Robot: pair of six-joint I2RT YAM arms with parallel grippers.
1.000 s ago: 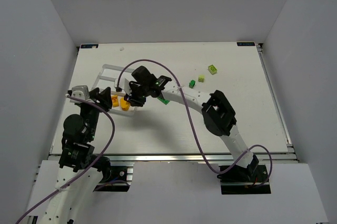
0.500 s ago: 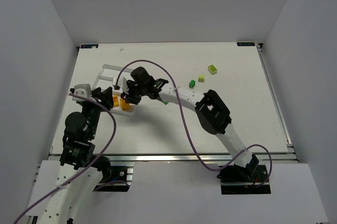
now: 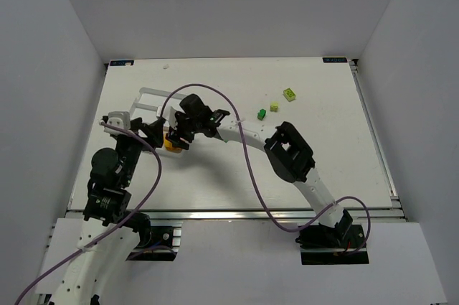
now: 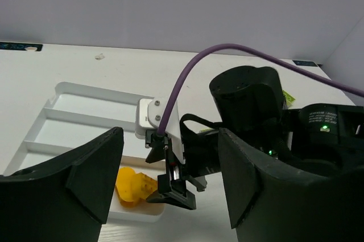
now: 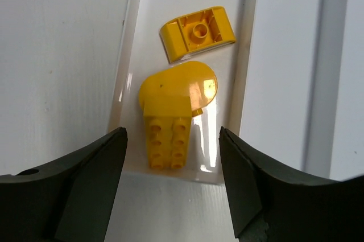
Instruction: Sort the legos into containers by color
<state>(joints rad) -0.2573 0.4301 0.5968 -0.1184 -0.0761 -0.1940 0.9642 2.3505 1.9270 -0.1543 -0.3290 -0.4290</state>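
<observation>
The clear white tray [image 3: 145, 94] lies at the table's left. Yellow legos [image 3: 170, 144] rest in its nearest compartment. In the right wrist view these are a studded brick [image 5: 169, 142], a rounded piece [image 5: 181, 87] and an upturned curved piece [image 5: 197, 33]. My right gripper [image 5: 170, 188] hovers open over them, holding nothing. My left gripper [image 4: 170, 196] is open too, just left of the right one, with the yellow legos [image 4: 132, 185] and the right gripper's fingers [image 4: 173, 193] ahead of it. Lime and green legos [image 3: 274, 106] lie loose at the far right.
The tray's farther compartments [image 4: 85, 117] are bare white. A lime brick [image 3: 290, 94] and a small green one [image 3: 262, 113] sit apart on the table. The right arm [image 3: 287, 154] stretches across the middle, and its purple cable [image 3: 247, 169] loops over the table.
Both grippers have opened wider. The right gripper has lowered a little over the tray's near compartment, and the left gripper has edged away from the table's near edge.
</observation>
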